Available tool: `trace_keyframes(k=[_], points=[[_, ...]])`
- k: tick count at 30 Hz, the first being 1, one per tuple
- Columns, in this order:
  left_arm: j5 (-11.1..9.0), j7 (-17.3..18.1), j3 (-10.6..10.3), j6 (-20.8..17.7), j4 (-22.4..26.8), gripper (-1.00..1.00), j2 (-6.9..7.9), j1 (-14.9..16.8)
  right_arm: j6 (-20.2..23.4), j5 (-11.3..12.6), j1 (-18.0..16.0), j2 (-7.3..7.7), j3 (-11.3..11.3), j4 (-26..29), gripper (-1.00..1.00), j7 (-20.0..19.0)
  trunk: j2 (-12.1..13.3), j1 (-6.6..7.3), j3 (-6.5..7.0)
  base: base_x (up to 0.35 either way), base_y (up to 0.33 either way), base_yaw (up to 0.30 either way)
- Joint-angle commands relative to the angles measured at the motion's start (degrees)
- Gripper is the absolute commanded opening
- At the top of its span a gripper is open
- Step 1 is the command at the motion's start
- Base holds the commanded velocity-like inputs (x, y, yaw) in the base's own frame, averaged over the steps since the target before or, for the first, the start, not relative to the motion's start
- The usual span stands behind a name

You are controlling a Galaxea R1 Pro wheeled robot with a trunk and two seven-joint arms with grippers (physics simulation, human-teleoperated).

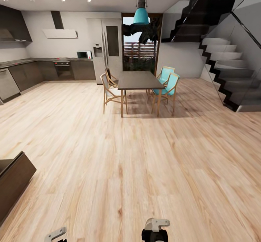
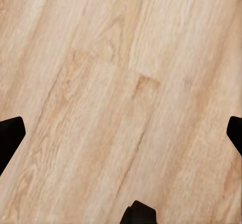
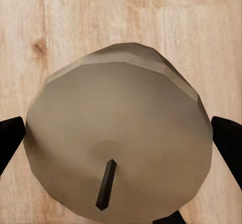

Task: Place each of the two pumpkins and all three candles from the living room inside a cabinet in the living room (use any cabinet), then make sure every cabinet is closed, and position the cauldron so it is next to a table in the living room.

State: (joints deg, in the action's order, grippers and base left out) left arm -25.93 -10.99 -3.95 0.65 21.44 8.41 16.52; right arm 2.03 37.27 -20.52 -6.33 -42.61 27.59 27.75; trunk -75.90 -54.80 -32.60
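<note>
Right claw [image 3: 121, 143]: closed on a candle [image 3: 118, 133], black fingertips [image 3: 11, 138] pressed to both its sides; seen end-on, pale grey-beige round face w/ short dark wick.
Left claw [image 2: 121, 133]: spread wide, nothing between the fingertips [image 2: 11, 136]; bare plank floor [image 2: 121, 73] below.
Head view: both wrists low at frame bottom, left [image 1: 56, 234], right [image 1: 155, 229], over the wood floor [image 1: 130, 169].
Cabinet [image 1: 12, 178]: dark-brown corner at left edge, near the left arm; can't tell if open or closed.
Dining table [image 1: 139, 79]: dark top, mid-room, well apart from robot; wooden chairs w/ pale seats [image 1: 111, 91] on its left, teal ones [image 1: 167, 84] on its right.
Lamp [image 1: 141, 14]: teal pendant above the table.
Kitchen [image 1: 47, 69]: dark units along back-left wall, hood above.
Stairs [image 1: 228, 71]: black-and-white, glass side, at right.
</note>
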Motion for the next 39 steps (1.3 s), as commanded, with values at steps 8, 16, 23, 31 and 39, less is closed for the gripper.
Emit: trace_keyframes(k=[8,16,23,31,39], points=[[0.01,0.00,0.00,2.47,-1.18,1.00,-0.36,0.00,-0.98,-0.10,0.04,-0.01,-0.01,0.01,-1.00,0.02,0.00,0.00,0.00,0.331,0.000,0.000],[0.00,0.00,-0.02,2.77,-1.23,1.00,-0.50,0.00,-1.23,-0.18,0.04,-0.01,-0.01,0.01,-1.00,-0.01,0.00,0.00,0.00,0.331,0.000,0.000],[0.24,0.00,-0.01,2.78,-1.23,1.00,-0.50,0.00,-1.49,-0.18,0.04,0.00,-0.01,0.01,-1.00,-0.06,0.00,0.00,0.00,0.331,0.000,0.000],[0.95,0.00,0.00,2.78,-1.23,1.00,-0.53,0.00,-1.58,-0.20,0.04,-0.07,-0.09,0.01,-1.00,-0.07,0.00,0.00,0.00,0.331,0.000,0.000],[0.97,0.00,0.00,2.78,-1.23,1.00,-0.57,0.00,-1.59,-0.19,0.04,-0.08,-0.10,0.01,-1.00,-0.07,0.00,0.00,0.00,0.331,-0.016,0.123]])
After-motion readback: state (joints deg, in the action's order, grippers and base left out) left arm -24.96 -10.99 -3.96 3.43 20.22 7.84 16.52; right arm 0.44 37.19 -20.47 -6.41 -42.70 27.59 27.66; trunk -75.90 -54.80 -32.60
